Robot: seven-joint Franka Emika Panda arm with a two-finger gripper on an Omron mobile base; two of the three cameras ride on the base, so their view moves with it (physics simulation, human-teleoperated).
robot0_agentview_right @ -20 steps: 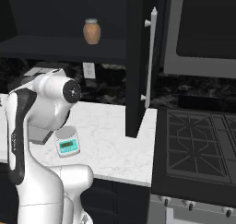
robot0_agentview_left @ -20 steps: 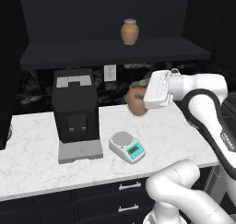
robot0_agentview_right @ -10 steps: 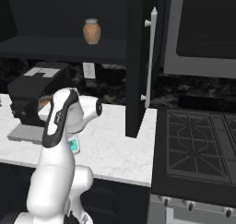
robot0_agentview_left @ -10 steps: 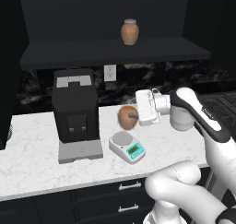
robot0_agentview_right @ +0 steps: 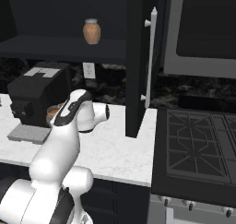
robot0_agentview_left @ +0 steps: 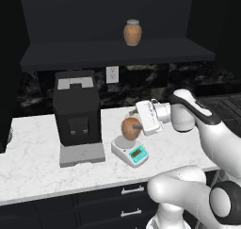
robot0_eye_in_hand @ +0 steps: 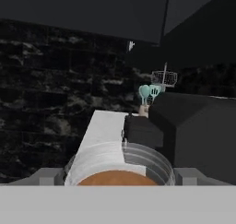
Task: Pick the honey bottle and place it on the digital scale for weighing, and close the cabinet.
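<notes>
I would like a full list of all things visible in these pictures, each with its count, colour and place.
honey bottle: 1, amber-brown, held in the gripper just above the scale's platter
digital scale: 1, white with a teal display, on the counter right of the coffee machine
second jar: 1, orange-brown with a grey cap, on the cabinet shelf
cabinet: 1, black, on the wall, right door open with a silver bar handle
coffee machine: 1, black, on the counter at left
wall outlet: 1, white, on the dark backsplash
counter: 1, white marble, over dark drawers
stove: 1, black, right of the counter
gripper: 1, white, closed on the honey bottle
</notes>
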